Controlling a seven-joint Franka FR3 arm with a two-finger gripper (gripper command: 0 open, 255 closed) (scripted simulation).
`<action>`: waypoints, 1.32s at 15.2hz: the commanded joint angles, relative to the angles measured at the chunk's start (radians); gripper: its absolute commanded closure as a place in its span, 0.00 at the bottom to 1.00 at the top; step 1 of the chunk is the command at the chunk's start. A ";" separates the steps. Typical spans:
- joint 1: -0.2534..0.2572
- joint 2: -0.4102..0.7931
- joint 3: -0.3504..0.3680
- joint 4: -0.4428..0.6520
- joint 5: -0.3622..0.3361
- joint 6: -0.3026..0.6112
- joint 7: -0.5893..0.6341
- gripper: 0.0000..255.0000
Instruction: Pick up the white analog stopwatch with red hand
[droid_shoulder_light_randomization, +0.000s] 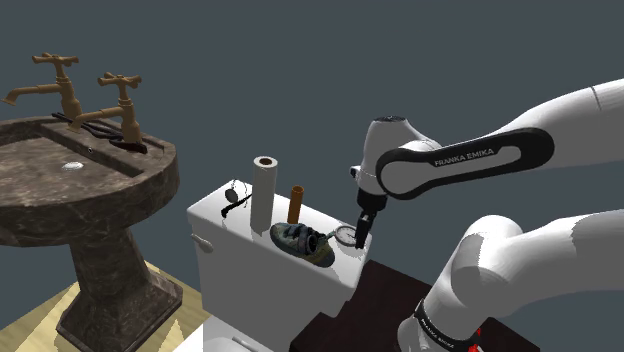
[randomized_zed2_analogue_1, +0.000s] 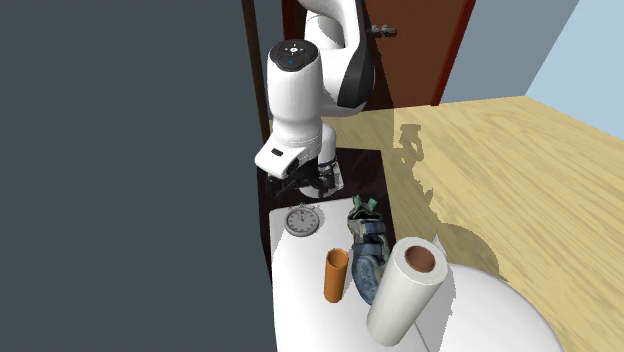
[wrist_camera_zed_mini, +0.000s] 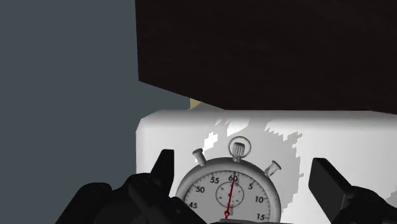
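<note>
Gripper (wrist_camera_zed_mini: 245, 173) spread wide, its two black fingers (wrist_camera_zed_mini: 162, 170) standing well apart on either side of the stopwatch (wrist_camera_zed_mini: 229, 191) without clasping it: the wrist view shows the round white dial with its thin red hand lying between them, crown and side buttons pointing away from the hand. The watch lies flat, face up, on the white toilet tank lid (droid_shoulder_light_randomization: 215, 215), at the end of the lid nearest the robot's dark stand (droid_shoulder_light_randomization: 385, 300), which is at the shoulder view's right. That placement suits the arm, since the reach is short and the hand can come almost straight down over the dial. The wide opening looks chosen to clear the full width of the case, with the fingers set across the round body rather than over the crown, where they would slip. In the shoulder view the fingertips hang just above or at the watch; whether they touch the lid cannot be told. A dark shoe (droid_shoulder_light_randomization: 300, 240) lies just beside the watch towards that view's left, with an orange tube (droid_shoulder_light_randomization: 295, 205) and an upright paper roll (droid_shoulder_light_randomization: 263, 190) farther along the lid, so the far finger has little room to spare. Judging from this, the approach is nearly complete and the closing of the fingers is the step at hand, with the lift not yet begun.
</note>
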 joint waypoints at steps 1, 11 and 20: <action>-0.001 0.024 -0.002 -0.016 -0.003 0.040 0.000 0.00; -0.001 0.060 -0.003 -0.034 -0.004 0.094 0.002 1.00; 0.000 -0.006 0.000 0.004 0.000 -0.010 -0.001 1.00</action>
